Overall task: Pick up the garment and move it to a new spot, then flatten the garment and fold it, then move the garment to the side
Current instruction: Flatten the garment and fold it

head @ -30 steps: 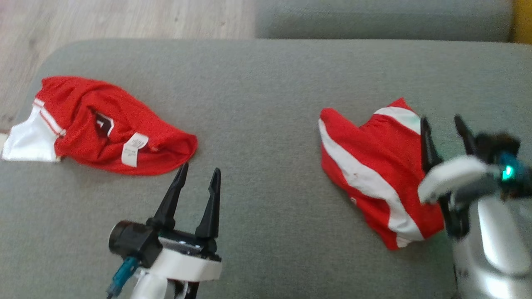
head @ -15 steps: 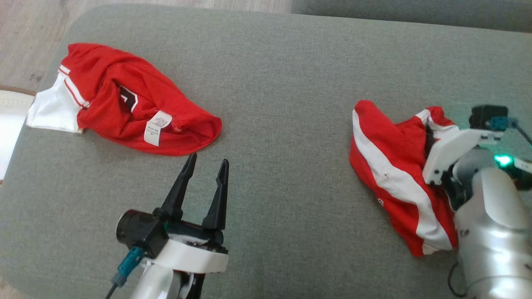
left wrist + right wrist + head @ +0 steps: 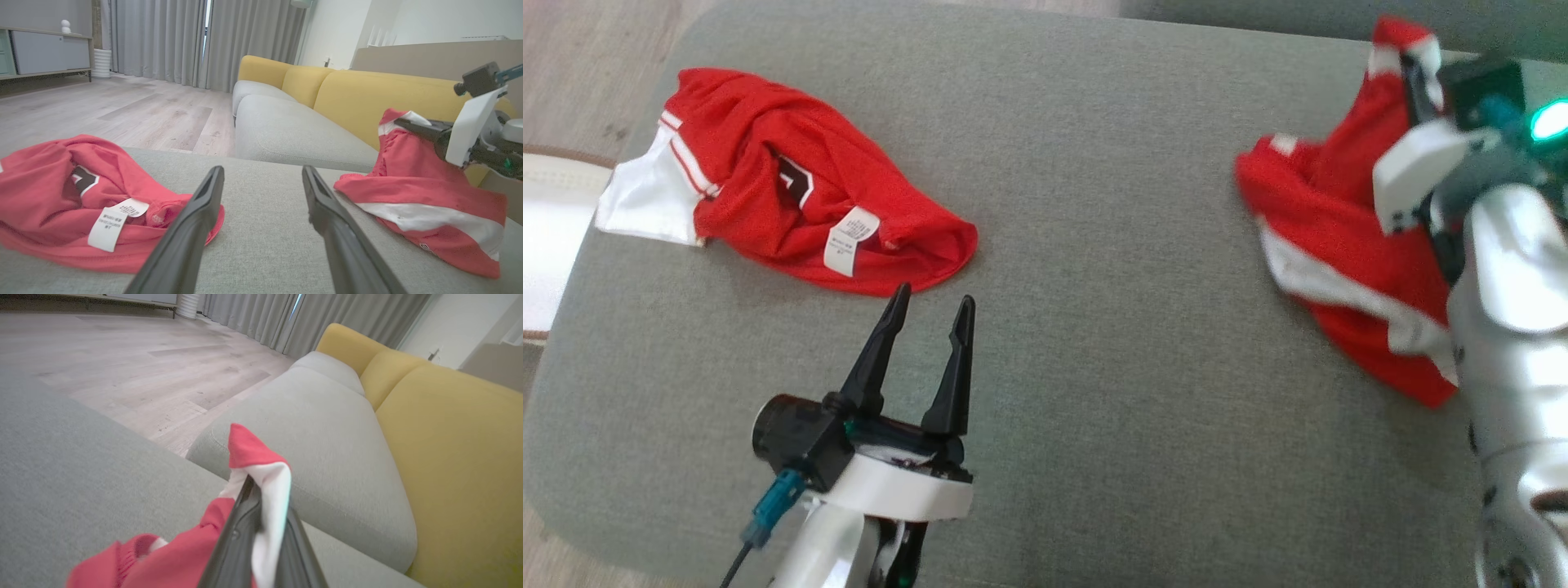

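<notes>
Shut tight on a white and red corner of the garment (image 3: 1339,245) with the right gripper (image 3: 250,486). Up in the air with that corner, down on the grey cushion (image 3: 1094,163) with the rest, over on the right side near the far edge. Wide apart and holding nothing with the left gripper (image 3: 933,296), low over the cushion, close to another red garment (image 3: 792,204) on the left. Looks soft, thin and light. Hangs and flops any old way. Won't break. Could slip out of a tiny pinch, so best to grab a good bit of cloth at a hem or corner. Should go up high before moving, or may drag and bunch. For flattening, better to take two corners, one per gripper, and pull gently apart.
</notes>
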